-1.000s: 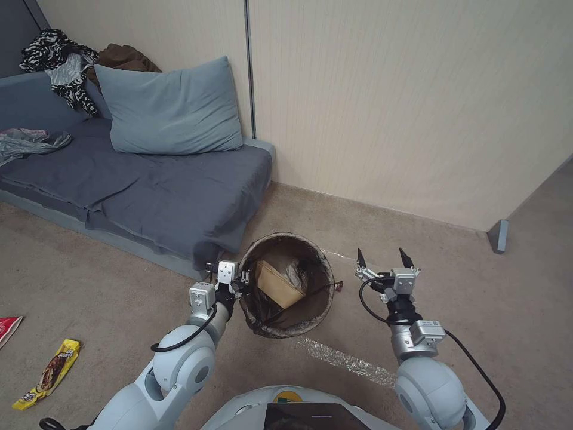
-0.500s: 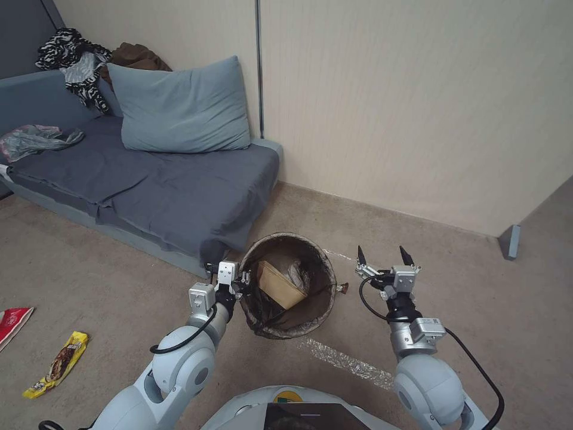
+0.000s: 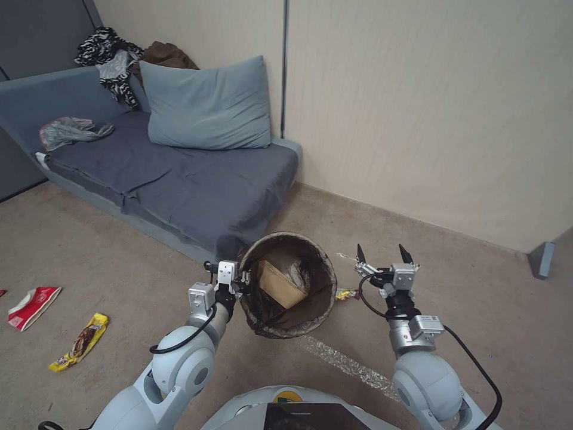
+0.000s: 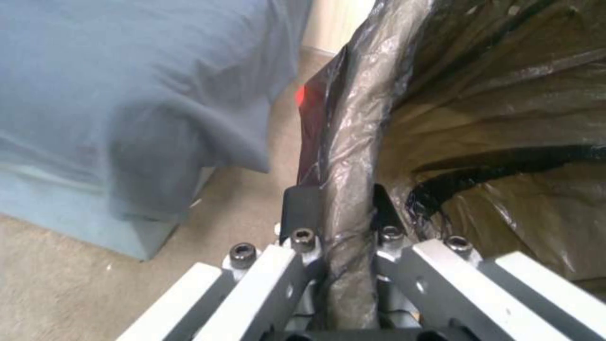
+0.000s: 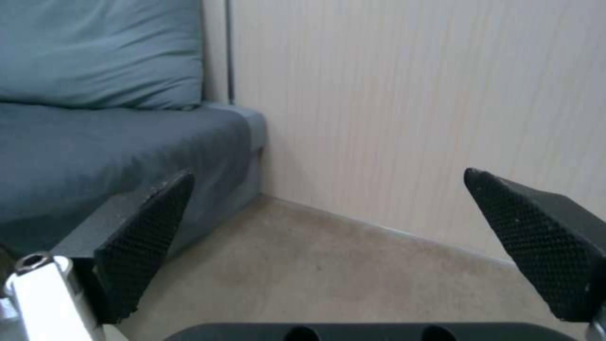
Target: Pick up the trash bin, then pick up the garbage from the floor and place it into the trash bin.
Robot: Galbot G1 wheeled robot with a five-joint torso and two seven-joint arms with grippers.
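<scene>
Two end effectors up: left end effector (image 3: 237, 279) clamps the trash bin (image 3: 288, 285) rim at frame centre, carrying it along; right end effector (image 3: 384, 257) spread wide, far from the yellow wrapper (image 3: 79, 342) lower left.

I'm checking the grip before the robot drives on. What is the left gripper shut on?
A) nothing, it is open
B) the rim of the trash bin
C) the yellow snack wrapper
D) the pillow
B: the left wrist view shows the left gripper with its jaws clamped on the bag-covered rim of the trash bin, while the right gripper hangs open beside it.
</scene>
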